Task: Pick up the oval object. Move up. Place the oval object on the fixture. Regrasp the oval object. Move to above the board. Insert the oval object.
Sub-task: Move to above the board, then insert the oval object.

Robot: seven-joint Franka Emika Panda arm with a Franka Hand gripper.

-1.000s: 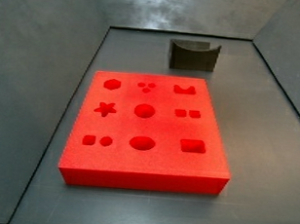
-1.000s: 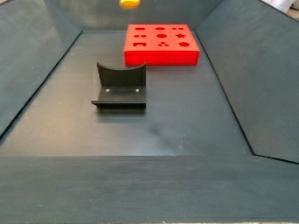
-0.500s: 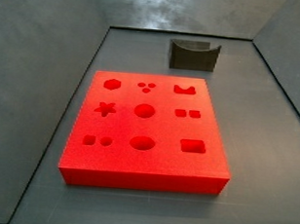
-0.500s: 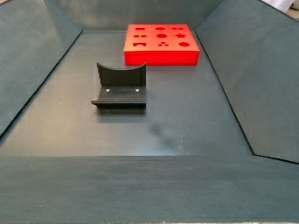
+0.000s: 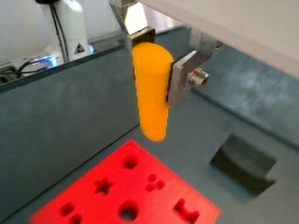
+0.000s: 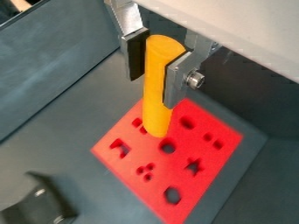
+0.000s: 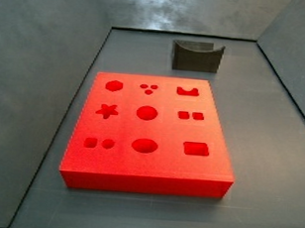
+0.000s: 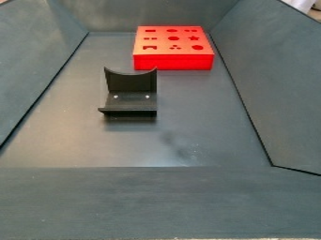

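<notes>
In both wrist views my gripper (image 5: 158, 61) (image 6: 158, 66) is shut on the oval object (image 5: 152, 92) (image 6: 156, 87), a smooth yellow-orange peg hanging upright between the silver fingers (image 5: 184, 74) (image 6: 177, 74). It hangs high above the red board (image 5: 117, 188) (image 6: 176, 144). The fixture (image 5: 243, 162) (image 6: 35, 206), a dark notched block, stands on the floor beside the board. Both side views show the board (image 7: 147, 131) (image 8: 174, 47) and the fixture (image 7: 197, 56) (image 8: 128, 91), but neither the gripper nor the peg.
The board's top has several shaped holes, among them a star (image 7: 108, 111) and round ones (image 7: 148, 113). Sloping dark grey walls (image 8: 32, 75) enclose the tray floor (image 8: 163, 141) on all sides.
A second ago the yellow peg showed at the upper edge of a side view; it has since risen out of that view. Board and fixture have not moved.
</notes>
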